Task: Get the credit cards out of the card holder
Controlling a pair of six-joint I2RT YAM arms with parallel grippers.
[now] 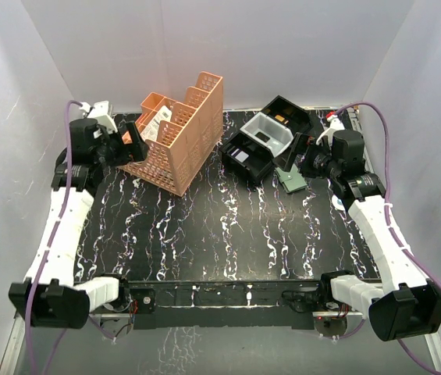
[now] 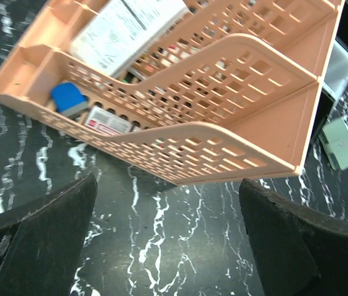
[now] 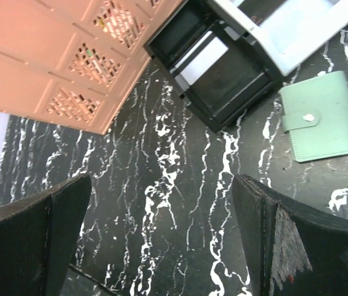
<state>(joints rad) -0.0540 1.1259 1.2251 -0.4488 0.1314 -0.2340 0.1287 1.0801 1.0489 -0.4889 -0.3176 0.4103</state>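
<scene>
The card holder (image 1: 292, 180) lies flat and closed on the black marbled table (image 1: 220, 234), at about 2 o'clock from the table's middle in the top view. The right wrist view shows the card holder (image 3: 321, 117) as pale green, with its tab snapped across one edge. It also shows at the right edge of the left wrist view (image 2: 340, 143).

Just beside it, at its 11 o'clock, stands the black-and-white tray (image 1: 245, 166); whether the two touch I cannot tell. Farther out at 10 o'clock sits the orange lattice organiser (image 1: 181, 137), well apart from the holder, with white papers (image 2: 124, 31) and a small blue object (image 2: 68, 97) in its compartments.

The right gripper (image 1: 307, 156) hovers near the holder, at its 1 o'clock. Its fingers are spread wide with only table between them, and the holder lies off to one side of the right gripper (image 3: 161, 182), untouched.

The left gripper (image 1: 130, 143) is at the organiser's 9 o'clock, far from the holder. Its fingers are also wide apart and hold nothing, and the left gripper (image 2: 169, 182) faces the organiser's lattice wall (image 2: 223, 92).
</scene>
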